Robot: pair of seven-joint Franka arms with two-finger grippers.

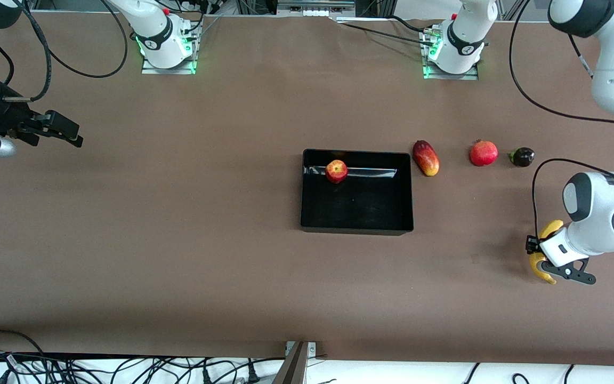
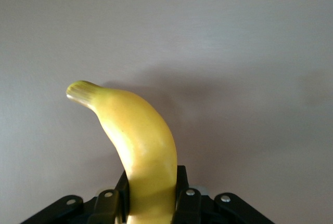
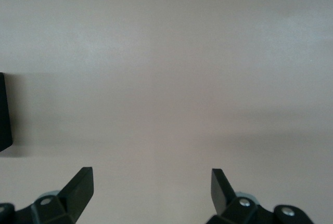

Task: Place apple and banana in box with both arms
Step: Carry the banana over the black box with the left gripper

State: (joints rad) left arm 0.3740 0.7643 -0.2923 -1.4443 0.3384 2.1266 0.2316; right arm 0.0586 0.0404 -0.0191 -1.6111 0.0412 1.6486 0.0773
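The banana (image 1: 544, 255) sits clamped in the jaws of the left gripper (image 1: 548, 261), over the bare counter (image 1: 179, 240) at the left arm's end and nearer the front camera than the row of other fruit. In the left wrist view the two black fingers (image 2: 188, 203) press its sides low down, and the banana (image 2: 139, 146) runs lengthwise out from the left gripper (image 2: 151, 208), curving to its stem end. The apple (image 1: 336, 171) lies in the box (image 1: 356, 226), against the wall farthest from the front camera, its stem dimple up. Beside the box, toward the left arm's end, lie a mango (image 1: 426, 158), a pomegranate (image 1: 483, 153) and a small dark fruit (image 1: 523, 157). The right gripper (image 1: 59, 130) waits over bare counter at the right arm's end, jaws wide apart and holding nothing; its fingers (image 3: 80, 185) frame plain brown surface, with one edge of the box (image 3: 4, 112) showing.
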